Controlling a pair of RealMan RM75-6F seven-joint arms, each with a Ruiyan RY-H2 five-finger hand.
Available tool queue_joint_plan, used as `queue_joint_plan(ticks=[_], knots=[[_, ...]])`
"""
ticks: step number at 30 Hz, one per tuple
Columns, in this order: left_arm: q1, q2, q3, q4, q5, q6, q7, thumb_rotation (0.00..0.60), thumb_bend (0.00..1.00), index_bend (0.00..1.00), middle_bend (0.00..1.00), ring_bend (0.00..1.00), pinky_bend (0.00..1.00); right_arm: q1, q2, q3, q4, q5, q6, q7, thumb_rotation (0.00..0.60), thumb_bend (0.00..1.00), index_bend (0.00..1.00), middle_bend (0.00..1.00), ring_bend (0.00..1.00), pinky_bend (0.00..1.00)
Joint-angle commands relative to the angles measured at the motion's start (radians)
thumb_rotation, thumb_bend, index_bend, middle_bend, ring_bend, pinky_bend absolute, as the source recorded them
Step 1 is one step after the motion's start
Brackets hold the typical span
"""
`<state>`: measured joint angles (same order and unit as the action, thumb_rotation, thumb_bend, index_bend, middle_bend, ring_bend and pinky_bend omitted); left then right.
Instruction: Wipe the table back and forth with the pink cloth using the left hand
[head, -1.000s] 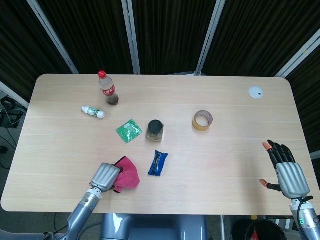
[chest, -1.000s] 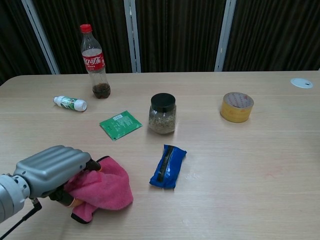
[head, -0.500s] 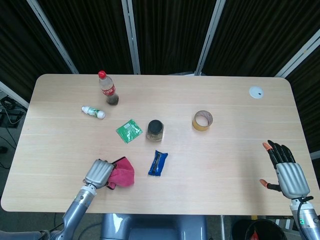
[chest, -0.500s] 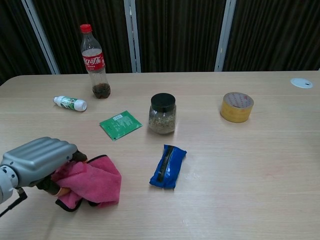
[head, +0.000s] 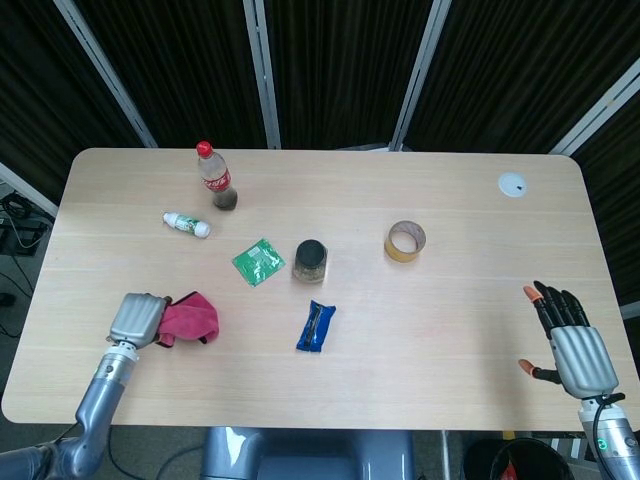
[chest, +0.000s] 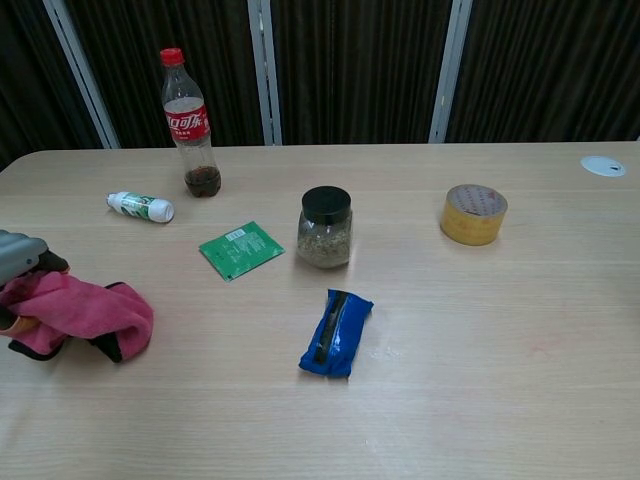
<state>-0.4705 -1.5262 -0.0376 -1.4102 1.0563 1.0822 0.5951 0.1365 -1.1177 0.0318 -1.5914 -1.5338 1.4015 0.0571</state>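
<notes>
The crumpled pink cloth (head: 190, 318) is gripped by the left hand (head: 137, 320) and moving left over the pale wooden table (head: 420, 330), near its left edge and toward the front. In the chest view the cloth (chest: 75, 314) lies at the far left of the frame, with only the edge of the left hand (chest: 18, 256) showing above it. The right hand (head: 570, 340) is held empty off the table's front right corner, its dark fingers (head: 553, 302) spread. A blue foil packet (head: 316, 326) lies near the middle front, with a dark-lidded glass jar (head: 310, 260) and a green sachet (head: 258, 262) behind it. A red-capped cola bottle (head: 216, 180) stands toward the back left, a small white bottle (head: 187, 224) lying beside it. A roll of yellow tape (head: 405, 241) sits right of centre.
</notes>
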Motion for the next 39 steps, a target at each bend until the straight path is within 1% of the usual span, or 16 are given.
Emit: queue_joint_plan(ticks=[1,4,9,16,19,30,34,39], knots=[[0.003,0.012,-0.007,0.014,-0.005,-0.011,-0.023,0.600,0.70,0.83,0.58,0.50,0.57,0.000,-0.001,0.000,0.000,0.000,0.000,-0.002,0.600,0.00,0.00,0.00,0.00,0.00],[0.000,0.012,-0.009,0.002,0.001,-0.016,-0.035,0.600,0.70,0.83,0.58,0.50,0.57,-0.001,-0.001,0.000,0.000,0.000,0.001,-0.002,0.600,0.00,0.00,0.00,0.00,0.00],[-0.011,-0.011,-0.007,-0.056,0.019,-0.014,-0.025,0.600,0.70,0.83,0.58,0.50,0.57,0.000,-0.001,0.001,-0.001,0.001,0.001,0.000,0.600,0.00,0.00,0.00,0.00,0.00],[-0.031,-0.063,0.016,-0.149,0.058,-0.010,0.030,0.600,0.70,0.83,0.58,0.50,0.57,-0.001,-0.004,0.002,0.007,-0.004,0.008,-0.002,0.600,0.00,0.00,0.00,0.00,0.00],[-0.046,-0.110,0.019,-0.183,0.058,-0.009,0.072,0.600,0.70,0.83,0.58,0.50,0.57,-0.001,-0.005,0.003,0.008,-0.003,0.011,-0.001,0.600,0.00,0.00,0.00,0.00,0.00],[-0.095,-0.233,-0.010,-0.222,0.001,0.005,0.192,0.600,0.70,0.83,0.58,0.50,0.57,-0.004,-0.011,0.010,0.018,-0.006,0.026,0.011,0.600,0.00,0.00,0.00,0.00,0.00],[-0.104,-0.245,-0.013,-0.213,-0.020,0.013,0.216,0.600,0.70,0.83,0.58,0.50,0.57,-0.005,-0.011,0.010,0.020,-0.006,0.029,0.016,0.600,0.00,0.00,0.00,0.00,0.00],[-0.105,-0.216,-0.021,-0.180,-0.046,0.024,0.220,0.600,0.70,0.83,0.58,0.50,0.57,-0.004,-0.011,0.009,0.020,-0.008,0.027,0.019,0.600,0.00,0.00,0.00,0.00,0.00]])
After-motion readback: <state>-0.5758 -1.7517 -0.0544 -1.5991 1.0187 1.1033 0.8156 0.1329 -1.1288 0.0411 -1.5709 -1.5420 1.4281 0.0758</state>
